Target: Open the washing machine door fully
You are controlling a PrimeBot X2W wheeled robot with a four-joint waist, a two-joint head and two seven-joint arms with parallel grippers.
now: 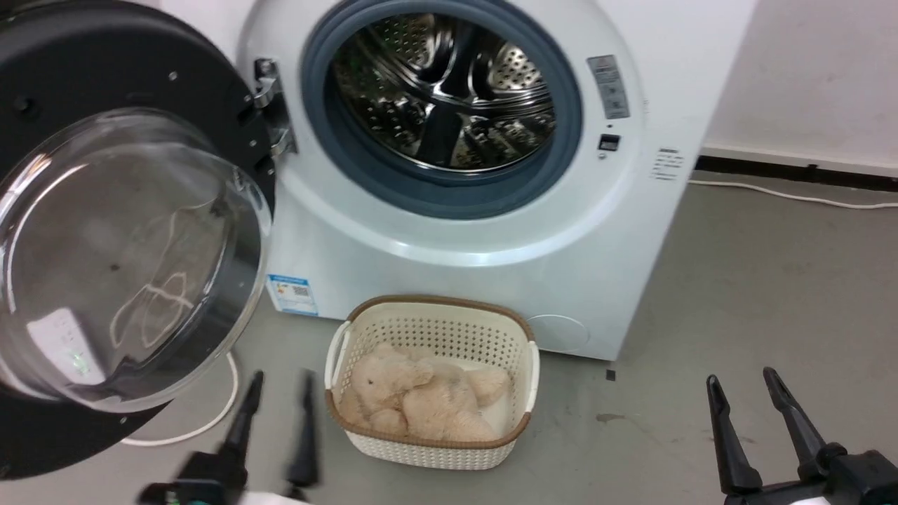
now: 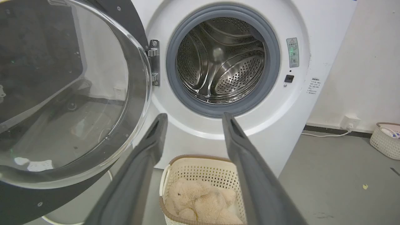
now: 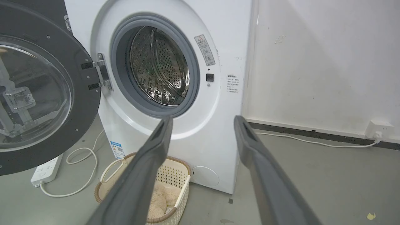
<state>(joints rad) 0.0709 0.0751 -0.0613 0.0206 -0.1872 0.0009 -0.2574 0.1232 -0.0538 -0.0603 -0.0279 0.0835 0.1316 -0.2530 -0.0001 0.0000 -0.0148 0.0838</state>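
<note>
The white washing machine (image 1: 582,231) fills the upper middle of the head view, its grey gasket and steel drum (image 1: 449,91) exposed. Its black round door (image 1: 119,238) with the clear glass bowl is swung wide to the left on a metal hinge (image 1: 270,105). In the left wrist view the door (image 2: 68,93) stands at the left, the machine (image 2: 272,131) ahead. My left gripper (image 1: 280,382) hangs open, low, just right of the door's lower edge and apart from it. My right gripper (image 1: 744,382) is open at the lower right, holding nothing.
A cream basket (image 1: 523,351) holding a beige plush toy (image 1: 421,400) sits on the grey floor before the machine. A white cable (image 1: 210,421) and power strip (image 3: 47,170) lie under the door. Another basket (image 2: 386,143) stands by the right wall, which carries a socket (image 3: 378,129).
</note>
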